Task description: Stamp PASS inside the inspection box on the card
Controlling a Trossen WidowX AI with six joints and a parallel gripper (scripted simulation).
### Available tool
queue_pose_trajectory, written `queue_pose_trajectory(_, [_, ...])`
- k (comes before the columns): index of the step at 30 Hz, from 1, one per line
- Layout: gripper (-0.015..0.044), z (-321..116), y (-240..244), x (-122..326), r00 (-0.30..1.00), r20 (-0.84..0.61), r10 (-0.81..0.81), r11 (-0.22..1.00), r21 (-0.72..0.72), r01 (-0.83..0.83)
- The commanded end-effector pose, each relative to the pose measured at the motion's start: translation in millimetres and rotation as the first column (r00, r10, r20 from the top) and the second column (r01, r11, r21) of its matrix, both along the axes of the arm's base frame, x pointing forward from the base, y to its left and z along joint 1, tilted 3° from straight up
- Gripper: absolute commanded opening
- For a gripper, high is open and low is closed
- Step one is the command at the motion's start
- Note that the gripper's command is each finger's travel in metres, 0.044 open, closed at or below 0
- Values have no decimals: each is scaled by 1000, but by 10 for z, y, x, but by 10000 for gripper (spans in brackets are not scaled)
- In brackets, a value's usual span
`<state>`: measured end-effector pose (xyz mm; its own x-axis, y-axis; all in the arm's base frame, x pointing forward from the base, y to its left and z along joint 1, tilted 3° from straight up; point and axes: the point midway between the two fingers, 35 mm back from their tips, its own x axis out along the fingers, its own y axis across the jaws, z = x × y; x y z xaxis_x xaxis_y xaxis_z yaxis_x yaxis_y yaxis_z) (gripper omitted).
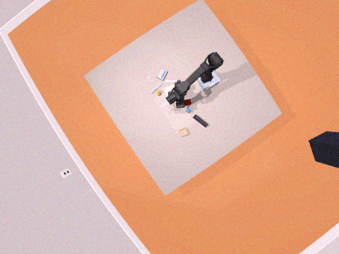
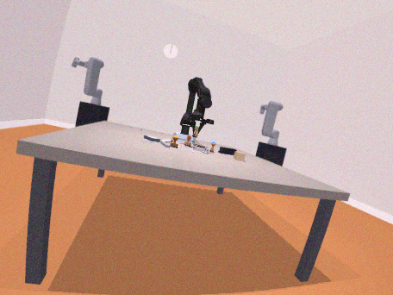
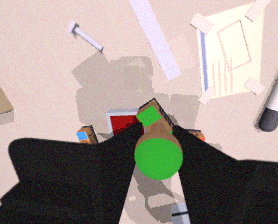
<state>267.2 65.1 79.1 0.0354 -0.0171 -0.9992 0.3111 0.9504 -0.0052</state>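
Note:
My gripper (image 3: 157,128) (image 1: 172,98) (image 2: 196,130) is shut on the green-topped PASS stamp (image 3: 158,156) (image 2: 196,128) and holds it above the table. In the wrist view the stamp's green base overlaps the right edge of the red ink pad (image 3: 121,123) (image 1: 187,102). The cream card (image 3: 222,22) lies to the upper right in the wrist view, and its pink inspection box (image 3: 223,50) is in the open. A blue-topped stamp (image 3: 84,135) (image 1: 188,111) (image 2: 212,145) stands left of the pad. A red-topped stamp (image 3: 196,134) (image 2: 188,140) is partly hidden by my right finger.
A white strip (image 3: 154,37), a small white pin (image 3: 86,37) and a dark marker (image 3: 270,107) lie around the card. A yellow stamp (image 1: 159,93) (image 2: 174,141), a dark block (image 1: 200,120) (image 2: 227,150) and a tan block (image 1: 183,132) (image 2: 240,155) are on the table.

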Motion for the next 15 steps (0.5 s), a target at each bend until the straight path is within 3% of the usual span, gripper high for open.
queue_pose_trajectory(1, [0,28,-126,94,1000,6,-21,1000,5,21])
queue_pose_trajectory(15, [0,71,-804,360,993,14,-120,993,2,120])
